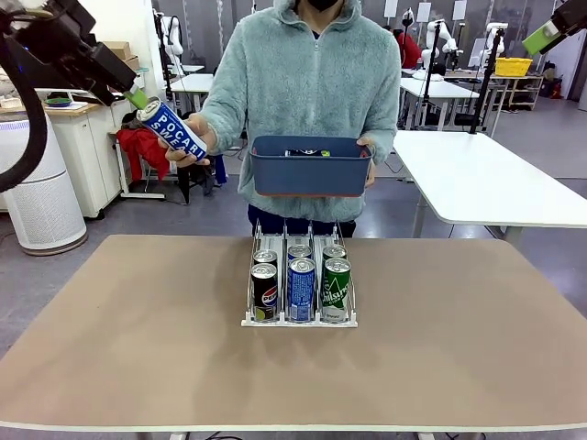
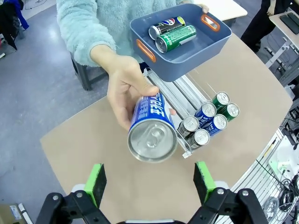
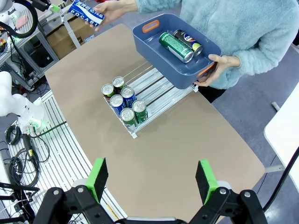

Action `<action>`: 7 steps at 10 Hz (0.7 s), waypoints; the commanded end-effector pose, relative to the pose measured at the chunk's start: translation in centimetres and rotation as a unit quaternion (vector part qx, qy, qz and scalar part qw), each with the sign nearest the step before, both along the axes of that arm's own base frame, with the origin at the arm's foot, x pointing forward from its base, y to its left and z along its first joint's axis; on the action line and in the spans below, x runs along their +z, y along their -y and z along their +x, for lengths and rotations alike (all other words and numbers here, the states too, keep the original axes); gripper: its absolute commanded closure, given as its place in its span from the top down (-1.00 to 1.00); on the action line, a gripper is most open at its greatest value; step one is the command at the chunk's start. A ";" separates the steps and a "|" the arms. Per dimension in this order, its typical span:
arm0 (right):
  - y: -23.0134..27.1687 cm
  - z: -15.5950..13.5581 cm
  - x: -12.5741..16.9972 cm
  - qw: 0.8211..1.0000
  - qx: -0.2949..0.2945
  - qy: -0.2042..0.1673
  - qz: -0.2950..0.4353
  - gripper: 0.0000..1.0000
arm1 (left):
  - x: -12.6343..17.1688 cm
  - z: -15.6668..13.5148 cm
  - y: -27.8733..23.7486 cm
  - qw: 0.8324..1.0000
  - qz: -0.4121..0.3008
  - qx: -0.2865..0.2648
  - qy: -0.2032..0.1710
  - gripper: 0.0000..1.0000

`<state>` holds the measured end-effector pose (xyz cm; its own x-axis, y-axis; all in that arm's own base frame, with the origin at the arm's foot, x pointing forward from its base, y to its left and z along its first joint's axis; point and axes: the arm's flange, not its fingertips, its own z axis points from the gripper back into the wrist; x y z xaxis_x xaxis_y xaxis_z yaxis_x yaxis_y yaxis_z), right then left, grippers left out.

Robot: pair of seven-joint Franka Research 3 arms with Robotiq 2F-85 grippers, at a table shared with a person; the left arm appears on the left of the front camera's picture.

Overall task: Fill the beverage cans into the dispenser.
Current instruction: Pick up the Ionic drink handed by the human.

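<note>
1. Left gripper (image 2: 149, 176): raised off the table's left side. Pads are spread wide and nothing is pinched between them.
2. Right gripper (image 3: 152, 179): high over the table's right side. Pads are spread wide and empty.
3. Table (image 1: 128, 348): tan top. The dispenser (image 1: 299, 322) stands near the middle, towards the far edge.
4. Dispenser load: six upright cans, two per lane, crowded at the near end. The front row is a black can (image 1: 264, 291), a blue can (image 1: 301, 289) and a green can (image 1: 337, 290). Three more cans (image 1: 299, 251) stand right behind them. The far stretch of the lanes is bare.
5. Pocari Sweat can (image 1: 172, 129): in the air past the table's far left, tilted, gripped round its body by the person's hand (image 1: 191, 147). Its silver top faces the gap of the left gripper. In the front view one green pad sits just beside the top; contact cannot be told.
6. Dark blue bin (image 1: 310, 170): held by the person's other hand (image 1: 368, 158), above the dispenser's far end. Inside, a lying green can (image 2: 176, 38) and a lying black can (image 2: 166, 27) rest side by side.
</note>
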<state>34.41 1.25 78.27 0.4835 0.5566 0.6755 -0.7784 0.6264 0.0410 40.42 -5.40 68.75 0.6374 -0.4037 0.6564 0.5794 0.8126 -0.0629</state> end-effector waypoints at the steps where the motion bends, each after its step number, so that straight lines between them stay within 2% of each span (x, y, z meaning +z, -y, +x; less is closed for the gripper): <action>1: 0.0 0.0 -0.1 1.000 0.001 -0.001 0.000 1.00 | -1.3 1.0 0.1 1.000 -0.013 -0.021 0.017 1.00; 2: 0.0 0.0 -0.1 1.000 0.001 -0.001 0.000 1.00 | -1.7 1.5 0.1 0.999 -0.011 -0.022 0.028 1.00; 7: 0.0 0.0 -0.1 1.000 0.001 -0.001 0.000 1.00 | -3.6 3.1 1.2 0.998 -0.029 -0.039 0.031 1.00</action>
<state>34.41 1.25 78.27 0.4835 0.5566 0.6756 -0.7784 0.6265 0.0409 43.08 -6.60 66.01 0.5848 -0.4239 0.6916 0.6269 0.7772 -0.0537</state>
